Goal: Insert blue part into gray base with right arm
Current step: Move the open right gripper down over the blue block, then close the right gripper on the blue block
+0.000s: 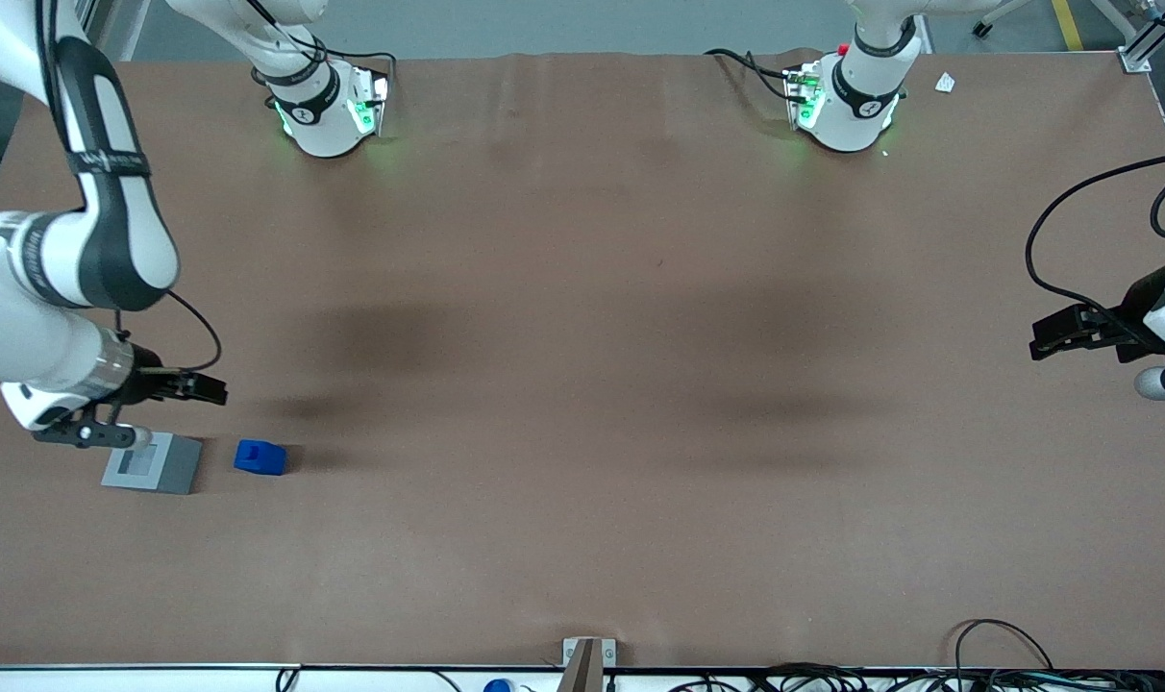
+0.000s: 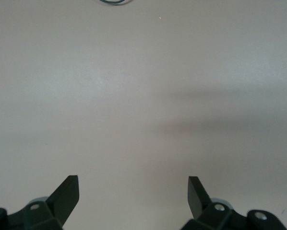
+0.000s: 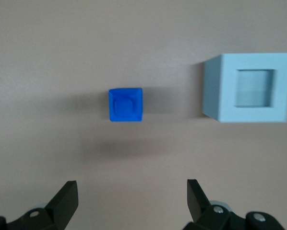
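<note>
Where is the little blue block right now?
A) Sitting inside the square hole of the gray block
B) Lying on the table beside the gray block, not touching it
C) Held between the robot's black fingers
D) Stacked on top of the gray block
B: the blue part lies on the table with bare surface between it and the gray base, whose socket is empty, and the open gripper hangs above them, holding nothing.

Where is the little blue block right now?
The blue part sits on the brown table at the working arm's end, right beside the gray base but not touching it. The open gripper hovers just above them, holding nothing.
</note>
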Robot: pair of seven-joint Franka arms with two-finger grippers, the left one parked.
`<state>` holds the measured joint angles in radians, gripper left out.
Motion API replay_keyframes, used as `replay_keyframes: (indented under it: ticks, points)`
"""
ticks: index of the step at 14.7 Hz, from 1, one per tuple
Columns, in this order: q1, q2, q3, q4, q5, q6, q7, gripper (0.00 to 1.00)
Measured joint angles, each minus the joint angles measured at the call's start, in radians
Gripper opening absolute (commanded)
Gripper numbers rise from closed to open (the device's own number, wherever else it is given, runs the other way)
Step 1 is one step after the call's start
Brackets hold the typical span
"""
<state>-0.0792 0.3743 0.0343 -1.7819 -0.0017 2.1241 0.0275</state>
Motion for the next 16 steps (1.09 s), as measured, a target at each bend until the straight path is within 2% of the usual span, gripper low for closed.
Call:
replay_keyframes:
  ticks: [6, 12, 16]
  points:
    - [0.028, 0.179, 0.000, -0.006, 0.000, 0.271, 0.001, 1.00]
    - [0.017, 0.208, -0.006, 0.008, 0.000, 0.293, 0.001, 1.00]
    - [0.007, 0.216, -0.007, 0.020, 0.000, 0.293, 0.001, 0.95]
